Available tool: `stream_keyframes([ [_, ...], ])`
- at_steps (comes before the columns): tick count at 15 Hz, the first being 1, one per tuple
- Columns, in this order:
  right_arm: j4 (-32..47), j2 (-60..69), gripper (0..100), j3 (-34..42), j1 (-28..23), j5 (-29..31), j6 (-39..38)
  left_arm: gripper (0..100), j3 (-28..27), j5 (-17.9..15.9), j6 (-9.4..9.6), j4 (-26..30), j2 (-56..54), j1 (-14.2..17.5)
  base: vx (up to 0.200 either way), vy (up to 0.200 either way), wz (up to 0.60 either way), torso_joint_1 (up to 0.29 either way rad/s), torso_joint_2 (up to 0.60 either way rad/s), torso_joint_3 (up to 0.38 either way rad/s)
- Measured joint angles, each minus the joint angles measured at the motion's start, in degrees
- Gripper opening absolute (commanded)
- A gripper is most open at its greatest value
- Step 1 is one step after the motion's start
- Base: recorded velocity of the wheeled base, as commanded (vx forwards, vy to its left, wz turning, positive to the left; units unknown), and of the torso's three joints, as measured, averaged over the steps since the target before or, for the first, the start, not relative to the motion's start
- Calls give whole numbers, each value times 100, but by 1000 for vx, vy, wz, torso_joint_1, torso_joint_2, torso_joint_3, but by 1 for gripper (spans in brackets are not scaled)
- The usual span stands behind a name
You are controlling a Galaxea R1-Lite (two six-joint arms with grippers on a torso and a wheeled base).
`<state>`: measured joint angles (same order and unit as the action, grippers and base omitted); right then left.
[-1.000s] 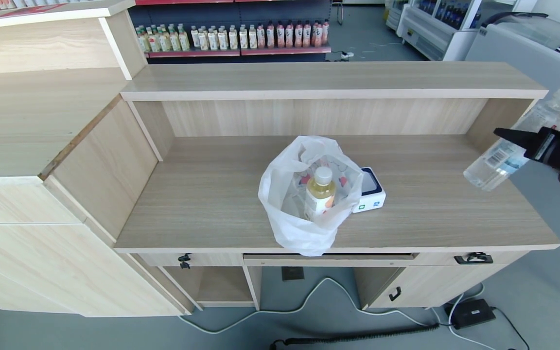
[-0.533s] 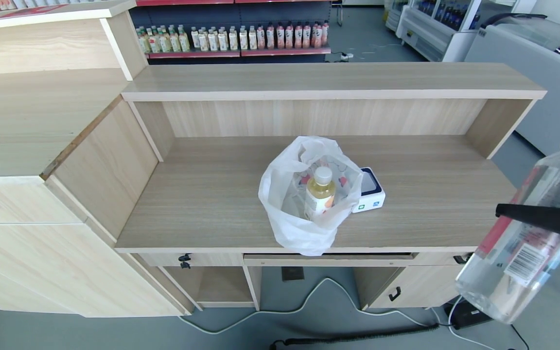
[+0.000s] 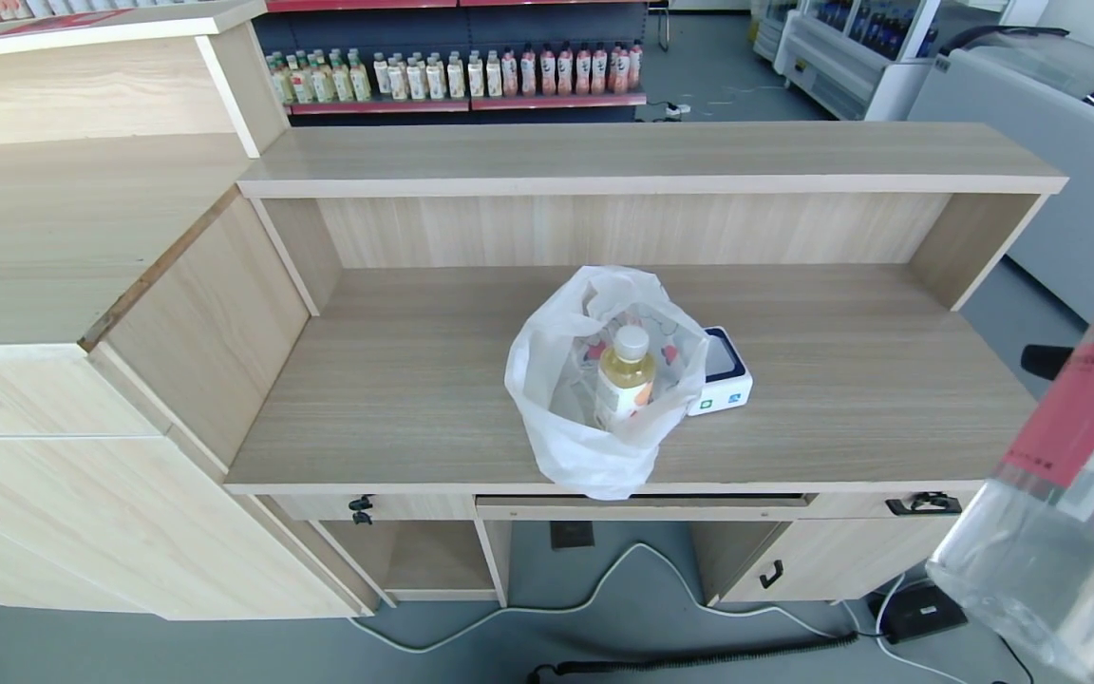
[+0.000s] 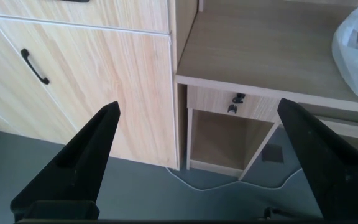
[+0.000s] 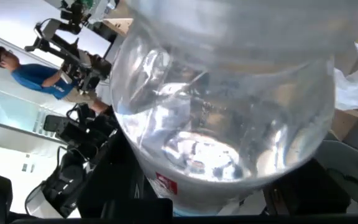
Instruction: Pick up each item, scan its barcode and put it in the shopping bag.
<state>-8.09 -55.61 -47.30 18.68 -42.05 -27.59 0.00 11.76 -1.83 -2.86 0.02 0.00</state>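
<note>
Looks like the scan step — right claw (image 3: 1088,351) clenched on the clear water bottle (image 3: 1069,513), high and well right of the shopping bag (image 3: 594,418); next move needs its barcode turned to the scanner (image 3: 726,375) just beside the bag's right side — left claw (image 4: 199,106) released, low left of the bag

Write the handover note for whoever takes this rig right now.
Right claw: shut on the clear water bottle, held up off the right end of the counter.
Left claw: open, empty, low before the counter's left front.
Shopping bag: mid-counter, with the scanner just right of it.
Done: yellow drink bottle stands in the bag.
Left: scan the water bottle if not yet scanned, then bag it.
</note>
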Motion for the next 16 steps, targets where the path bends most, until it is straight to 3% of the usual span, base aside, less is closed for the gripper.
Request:
stream_keyframes([
  [6, 530, -116, 0, -623, 758, -24, -27, 100, 0, 0, 0, 0, 0, 0, 0, 0, 0, 0, 0, 0],
  [11, 874, -375, 0, -1179, 1588, 1063, 165, 100, 0, 0, 0, 0, 0, 0, 0, 0, 0, 0, 0, 0],
  [14, 987, -430, 0, -1047, 1720, 1382, 696, 100, 0, 0, 0, 0, 0, 0, 0, 0, 0, 0, 0, 0],
  [16, 1001, -463, 0, -864, 1479, 1410, 994, 100, 0, 0, 0, -2, 0, 0, 0, 0, 0, 0, 0, 0],
])
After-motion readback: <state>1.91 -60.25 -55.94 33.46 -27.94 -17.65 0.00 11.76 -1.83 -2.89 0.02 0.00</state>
